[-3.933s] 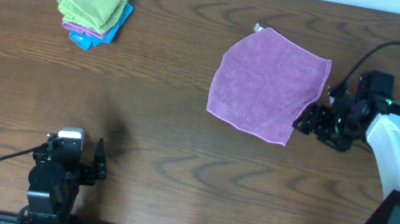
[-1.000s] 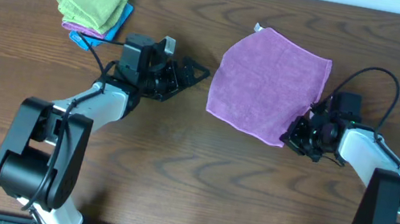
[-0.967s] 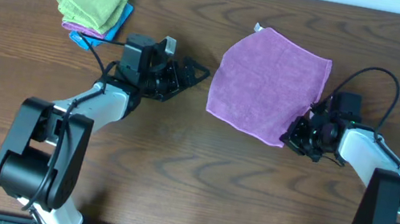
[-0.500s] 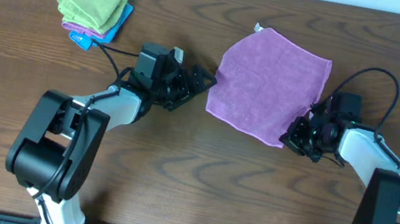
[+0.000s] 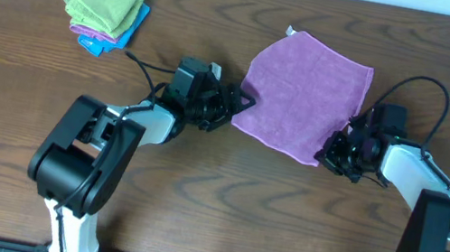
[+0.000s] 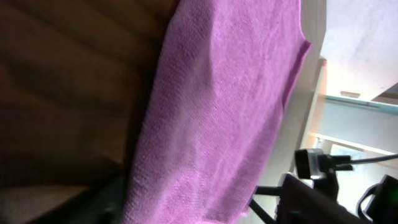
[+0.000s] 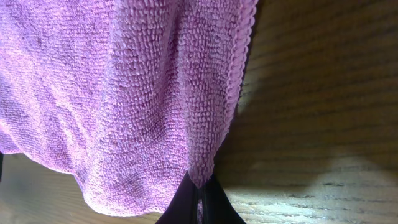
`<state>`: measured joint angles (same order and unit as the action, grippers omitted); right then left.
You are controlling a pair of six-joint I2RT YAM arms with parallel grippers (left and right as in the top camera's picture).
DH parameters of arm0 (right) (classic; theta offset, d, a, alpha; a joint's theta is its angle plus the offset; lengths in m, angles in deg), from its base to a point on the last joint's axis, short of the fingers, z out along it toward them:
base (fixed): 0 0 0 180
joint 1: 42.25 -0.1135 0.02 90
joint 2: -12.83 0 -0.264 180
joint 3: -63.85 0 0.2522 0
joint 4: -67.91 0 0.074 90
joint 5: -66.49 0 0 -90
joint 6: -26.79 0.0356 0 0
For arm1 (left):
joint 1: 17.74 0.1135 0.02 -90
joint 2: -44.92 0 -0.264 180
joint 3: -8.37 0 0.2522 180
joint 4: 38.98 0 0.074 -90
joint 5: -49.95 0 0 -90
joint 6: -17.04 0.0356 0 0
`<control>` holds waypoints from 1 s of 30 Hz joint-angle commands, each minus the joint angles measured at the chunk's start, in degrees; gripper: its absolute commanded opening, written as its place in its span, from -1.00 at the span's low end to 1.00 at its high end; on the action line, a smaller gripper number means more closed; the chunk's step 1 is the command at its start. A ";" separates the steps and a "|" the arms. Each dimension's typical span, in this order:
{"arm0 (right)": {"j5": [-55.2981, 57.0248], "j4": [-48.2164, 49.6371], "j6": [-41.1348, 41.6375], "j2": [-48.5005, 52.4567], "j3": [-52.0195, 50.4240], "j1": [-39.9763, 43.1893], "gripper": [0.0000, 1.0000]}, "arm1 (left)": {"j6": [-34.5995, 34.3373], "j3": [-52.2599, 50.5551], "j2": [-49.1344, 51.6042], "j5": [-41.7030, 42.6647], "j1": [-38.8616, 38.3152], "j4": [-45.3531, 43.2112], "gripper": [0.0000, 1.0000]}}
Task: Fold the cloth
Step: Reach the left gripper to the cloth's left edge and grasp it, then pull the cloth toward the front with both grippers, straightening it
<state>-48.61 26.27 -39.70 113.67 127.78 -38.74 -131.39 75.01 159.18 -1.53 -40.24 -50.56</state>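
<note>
Away from the pile of folded cloths (image 5: 103,5) at the far left, the left gripper (image 5: 242,108) has slid right to the left edge of the cloth (image 5: 304,93). Its fingers are apart; its own camera mostly shows purple fuzz. The cloth lies flat and spread out on the table (image 5: 194,203), in the far right part. The right gripper (image 5: 330,153) is squeezed tight on the near right corner, with a bit of cloth pinched up between its fingers (image 7: 186,208). I think each arm takes one side so they can lift together. Nothing sits in the way.
</note>
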 commanded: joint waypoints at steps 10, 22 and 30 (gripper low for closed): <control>-1.88 -0.42 -0.46 -0.39 0.52 -0.59 -0.97 | -2.12 1.51 2.12 3.67 0.96 -3.98 -0.88; -0.15 -4.74 -1.38 -8.39 4.52 -0.48 -0.98 | 14.45 15.23 -0.57 21.99 5.75 10.62 -0.88; 7.08 -15.08 -5.62 -10.51 4.52 -0.42 -0.97 | 34.40 16.72 -5.55 19.17 5.77 42.16 -0.88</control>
<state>-44.33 12.15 -42.57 104.45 131.91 -38.74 -107.55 90.88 156.21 18.05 -34.54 -13.40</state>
